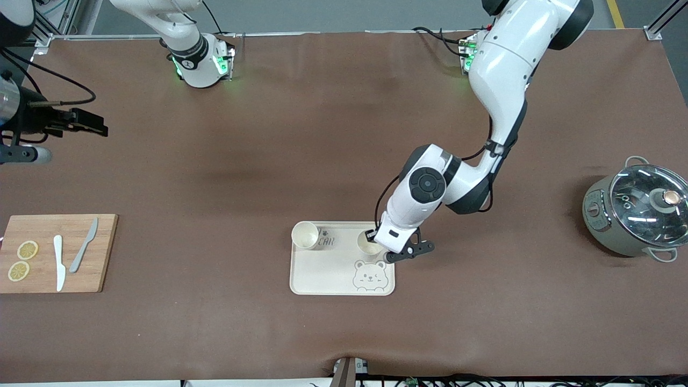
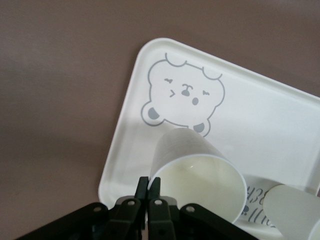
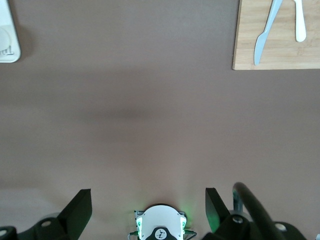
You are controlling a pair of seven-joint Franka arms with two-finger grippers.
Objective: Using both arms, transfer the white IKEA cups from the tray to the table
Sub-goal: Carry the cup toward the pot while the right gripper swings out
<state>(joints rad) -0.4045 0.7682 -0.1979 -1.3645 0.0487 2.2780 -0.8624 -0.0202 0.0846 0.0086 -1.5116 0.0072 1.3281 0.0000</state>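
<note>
Cups on the bear tray [image 1: 322, 274], we see two, plain cream-white.
Left tool [image 2: 148, 187] pinches one cup [image 2: 200, 177] by its rim; its base is hidden from us; right tool [image 3: 147, 207] waits wide open.

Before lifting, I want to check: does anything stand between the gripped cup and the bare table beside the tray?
Nothing visible does. The left claw pinches the cup rim; only the tray edge lies between.

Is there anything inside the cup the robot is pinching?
Empty. The left wrist view looks straight into the cup on the tray, showing only a bare white inside. The left hand pinches its rim.
</note>
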